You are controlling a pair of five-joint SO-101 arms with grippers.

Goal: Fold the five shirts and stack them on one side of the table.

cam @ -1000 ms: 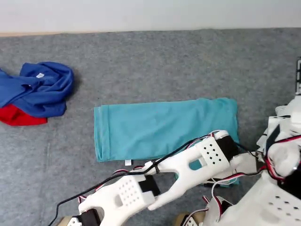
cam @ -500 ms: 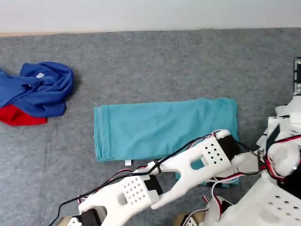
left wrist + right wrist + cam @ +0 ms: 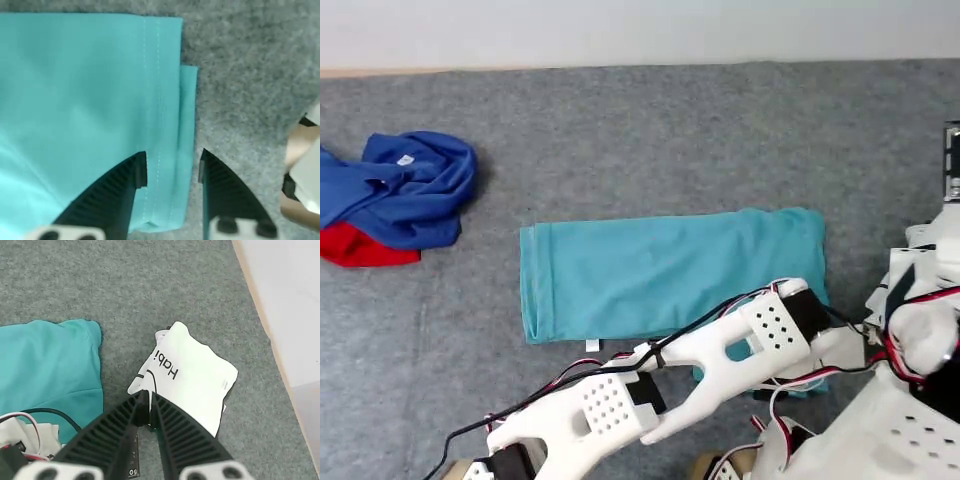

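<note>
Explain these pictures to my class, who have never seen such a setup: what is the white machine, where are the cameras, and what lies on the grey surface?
The white machine is two small robot arms side by side, each ending in a gripper. The high view comes from a fixed camera looking down on the grey table. On the table lie a teal shirt, folded flat, and to one side a crumpled blue shirt partly over a red shirt. The other two pictures come from cameras on the arms' wrists. The left gripper is open, with a finger on either side of the teal shirt's hem. The right gripper is shut at the edge of a folded white shirt. Whether it pinches the cloth is unclear.
</note>
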